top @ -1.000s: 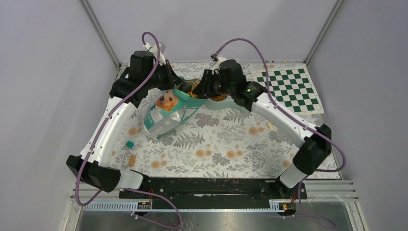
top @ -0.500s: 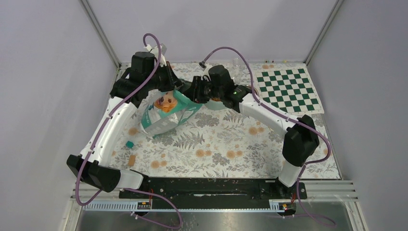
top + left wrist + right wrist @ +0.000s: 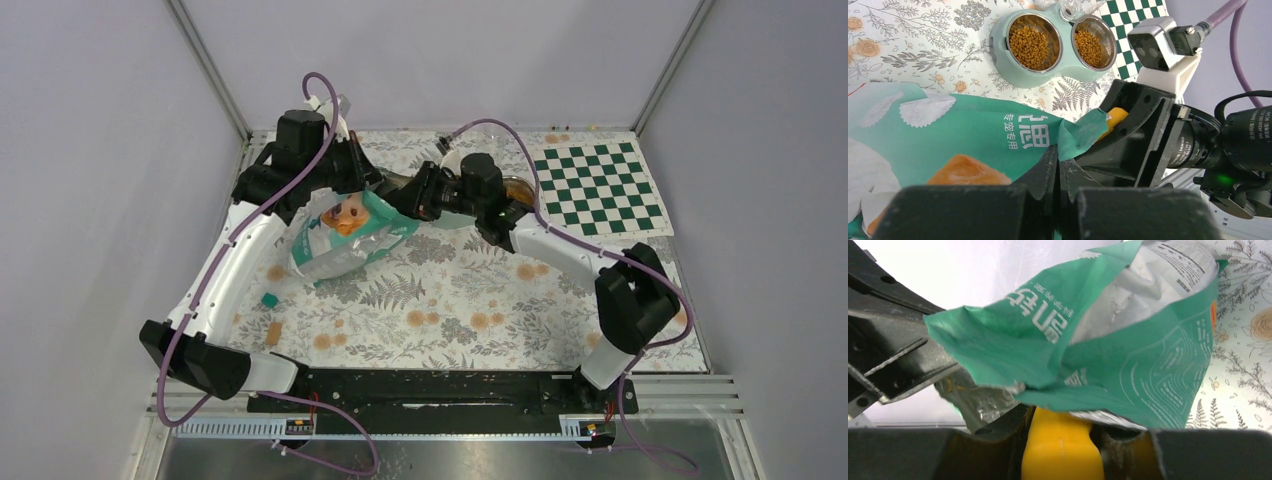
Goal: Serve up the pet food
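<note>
Teal foil of the pet-food bag [image 3: 948,140] fills the lower left of the left wrist view. The left gripper [image 3: 1058,155] has its fingers pressed together on a fold of the bag's torn rim, holding the mouth up off the floral cloth [image 3: 450,290].

The right gripper [image 3: 1115,122] is clamped on the handle of a yellow-orange scoop [image 3: 1060,450], which points into the bag's opening. From the right wrist camera the scoop's front end disappears under the crumpled rim, so I cannot tell whether it carries anything.

The pet food [image 3: 1034,42] that shows is already served. Brown kibble lies in both steel cups of the mint-green double bowl [image 3: 1003,65], which stands on the cloth beyond the bag, near the green chessboard mat [image 3: 598,185]. The left cup's bottom is covered edge to edge. The other heap [image 3: 1089,42] lies lower, with bare steel above it.

So the task looks well along: the bag is open, the tool is in hand and both cups hold a portion. What seems left is a further scoop at most, perhaps for the less full cup, then lifting the scoop out and letting the bag go. No spilled kibble near the bowl is clear enough to name.
</note>
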{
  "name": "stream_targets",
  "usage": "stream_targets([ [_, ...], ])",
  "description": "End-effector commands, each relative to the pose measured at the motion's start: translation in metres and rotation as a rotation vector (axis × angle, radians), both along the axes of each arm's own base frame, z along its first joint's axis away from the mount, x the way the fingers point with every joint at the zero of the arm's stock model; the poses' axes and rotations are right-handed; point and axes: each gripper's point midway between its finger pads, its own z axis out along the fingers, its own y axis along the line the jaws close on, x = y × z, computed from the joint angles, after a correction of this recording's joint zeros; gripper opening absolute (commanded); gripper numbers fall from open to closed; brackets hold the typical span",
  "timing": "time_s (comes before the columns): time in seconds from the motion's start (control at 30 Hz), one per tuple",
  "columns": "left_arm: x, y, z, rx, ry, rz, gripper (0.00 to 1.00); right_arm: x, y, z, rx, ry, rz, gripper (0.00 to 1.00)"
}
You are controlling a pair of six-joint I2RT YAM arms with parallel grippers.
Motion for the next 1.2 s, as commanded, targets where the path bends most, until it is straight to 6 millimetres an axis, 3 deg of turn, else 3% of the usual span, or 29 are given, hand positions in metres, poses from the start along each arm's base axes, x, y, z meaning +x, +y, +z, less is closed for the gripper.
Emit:
stream_targets([
  [0.0,0.011,0.006,0.058,-0.065,-0.201,0.036,0.0,-0.015,-0.017,0.075,0.216,0.016,-0.013,0.0],
  [0.17,0.011,0.011,0.06,-0.043,-0.214,0.054,0.0,-0.016,-0.042,0.097,0.256,-0.005,-0.111,0.0],
  [0.6,0.012,0.015,0.059,-0.036,-0.214,0.074,0.0,-0.01,-0.112,0.116,0.26,-0.031,-0.359,0.0],
  [1.17,0.011,0.02,0.066,-0.019,-0.233,0.087,0.0,-0.002,-0.132,0.105,0.162,-0.073,-0.433,0.0],
])
